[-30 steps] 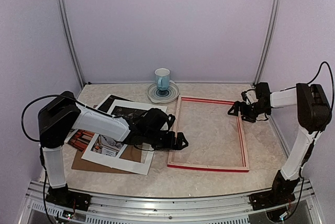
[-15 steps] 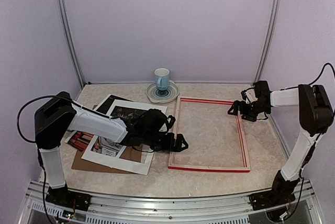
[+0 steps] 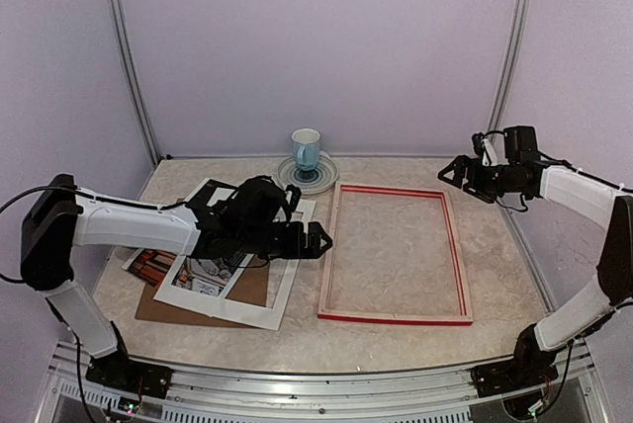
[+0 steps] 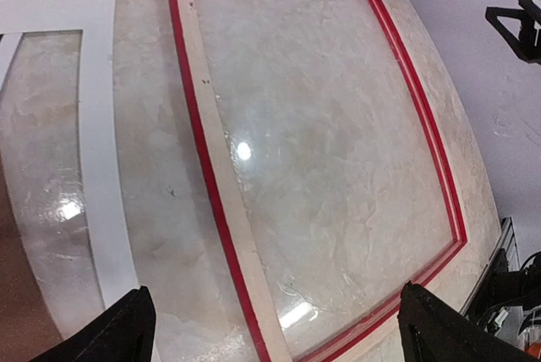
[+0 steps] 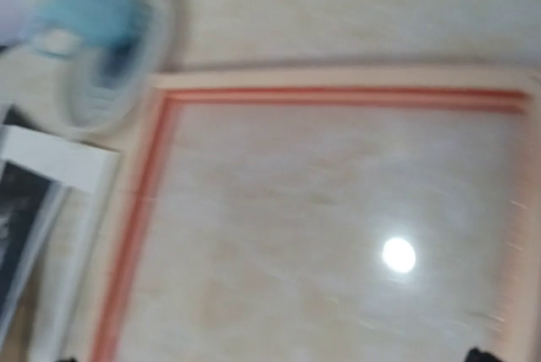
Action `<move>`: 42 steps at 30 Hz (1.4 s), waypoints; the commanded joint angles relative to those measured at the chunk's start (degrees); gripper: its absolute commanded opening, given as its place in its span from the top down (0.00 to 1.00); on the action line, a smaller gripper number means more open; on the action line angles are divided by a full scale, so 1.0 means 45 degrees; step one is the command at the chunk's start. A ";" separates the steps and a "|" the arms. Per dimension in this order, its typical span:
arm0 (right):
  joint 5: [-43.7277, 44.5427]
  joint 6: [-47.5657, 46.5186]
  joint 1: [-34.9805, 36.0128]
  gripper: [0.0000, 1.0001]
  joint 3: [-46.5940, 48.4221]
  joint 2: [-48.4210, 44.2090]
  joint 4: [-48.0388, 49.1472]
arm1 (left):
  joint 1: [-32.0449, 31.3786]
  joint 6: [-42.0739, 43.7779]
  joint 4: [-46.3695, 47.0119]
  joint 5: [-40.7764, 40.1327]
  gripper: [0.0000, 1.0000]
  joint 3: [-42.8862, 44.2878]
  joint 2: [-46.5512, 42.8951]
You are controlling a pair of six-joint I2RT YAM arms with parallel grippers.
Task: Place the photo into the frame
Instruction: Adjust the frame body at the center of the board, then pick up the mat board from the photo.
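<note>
The frame [image 3: 328, 255] lies flat right of centre, its pale wood reverse up with red edges showing, and only bare table inside it. The photo [image 3: 150, 263] lies at the left, mostly covered by a white mat board [image 3: 267, 290]; its colourful books show at the left edge, and a greyer part of it through the window. My left gripper [image 3: 315, 238] hovers open over the mat's right edge, just left of the frame's left rail [image 4: 211, 184]. Its fingertips [image 4: 127, 328] stand wide apart with nothing between them. Open and empty too, my right gripper [image 3: 457, 169] hangs above the frame's far right corner.
A blue and white cup [image 3: 307, 151] stands on a saucer [image 3: 318, 184] at the back, close to the frame's far left corner. A brown backing board [image 3: 168, 306] lies under the mat and photo. Walls close in on the left, back and right.
My left gripper has drawn back up and left from the frame's left rail. My right gripper has lifted off the frame's right rail toward the back right. Both stay open.
</note>
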 commanded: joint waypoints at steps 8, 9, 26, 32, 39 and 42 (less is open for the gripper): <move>-0.0465 0.2688 0.5049 0.01 0.0871 0.0689 0.1764 | 0.1876 0.0496 -0.0770 -0.0335 0.01 -0.0897 -0.1163; -0.0436 0.2851 0.5588 0.01 0.1128 0.1113 0.1939 | 0.1933 0.0494 -0.0773 -0.0306 0.01 -0.0931 -0.1154; 0.1404 0.6449 1.0877 0.01 0.4993 0.6241 0.2370 | 0.5265 0.0338 -0.2779 -0.1537 0.01 -0.3037 -0.4767; 0.2086 0.8456 1.1795 0.01 0.4691 0.6492 0.2821 | 0.7104 -0.0052 -0.3028 -0.0370 0.01 -0.3915 -0.5578; 0.2261 1.0125 1.2500 0.01 0.4667 0.7189 0.3119 | 0.8126 0.0079 -0.2846 0.0916 0.01 -0.4233 -0.5205; 0.2253 1.0762 1.2630 0.01 0.4775 0.7619 0.2877 | 0.8154 0.0030 -0.2808 0.0960 0.01 -0.4269 -0.4998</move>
